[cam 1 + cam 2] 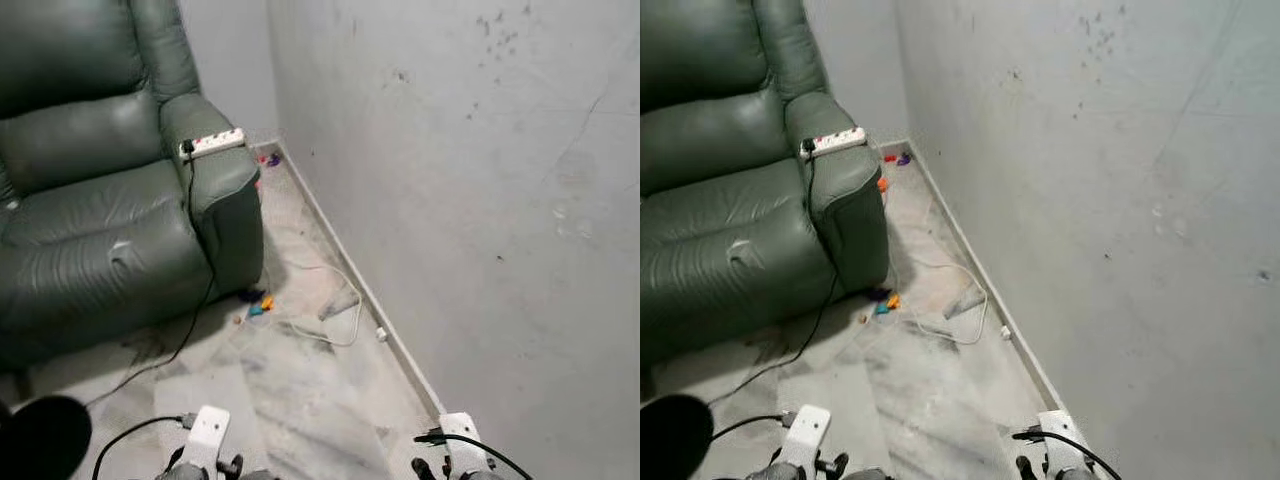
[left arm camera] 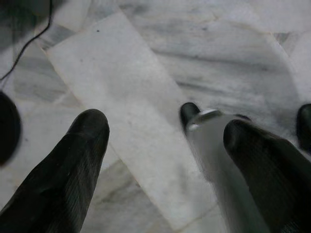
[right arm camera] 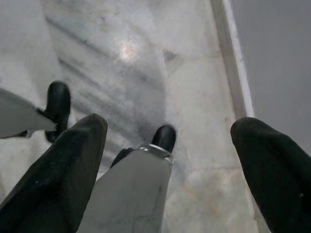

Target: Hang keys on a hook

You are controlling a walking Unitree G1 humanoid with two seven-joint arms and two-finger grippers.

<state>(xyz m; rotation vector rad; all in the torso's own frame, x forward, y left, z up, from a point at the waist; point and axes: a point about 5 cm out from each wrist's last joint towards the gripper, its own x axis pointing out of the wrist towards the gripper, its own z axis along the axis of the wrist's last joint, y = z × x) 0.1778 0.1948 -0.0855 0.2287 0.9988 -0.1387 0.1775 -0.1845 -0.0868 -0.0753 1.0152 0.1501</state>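
Both arms hang low at my sides. My left wrist (image 1: 208, 430) and right wrist (image 1: 458, 432) show at the bottom edge of the left eye view. In the left wrist view my left gripper (image 2: 166, 126) is open above the marble floor, nothing between its black fingers (image 2: 73, 165). My right gripper (image 3: 170, 127) is open too, over the floor close to the white skirting (image 3: 233, 58). A silver leg of mine with a black foot (image 3: 164, 137) stands below each gripper.
A green leather armchair (image 1: 100, 200) stands on the left, with a white power strip (image 1: 212, 142) on its armrest. A grey wall (image 1: 480, 180) runs along the right. A white cable (image 1: 340, 320) and small coloured toys (image 1: 258, 303) lie on the floor between them. A black round object (image 1: 40, 438) sits at bottom left.
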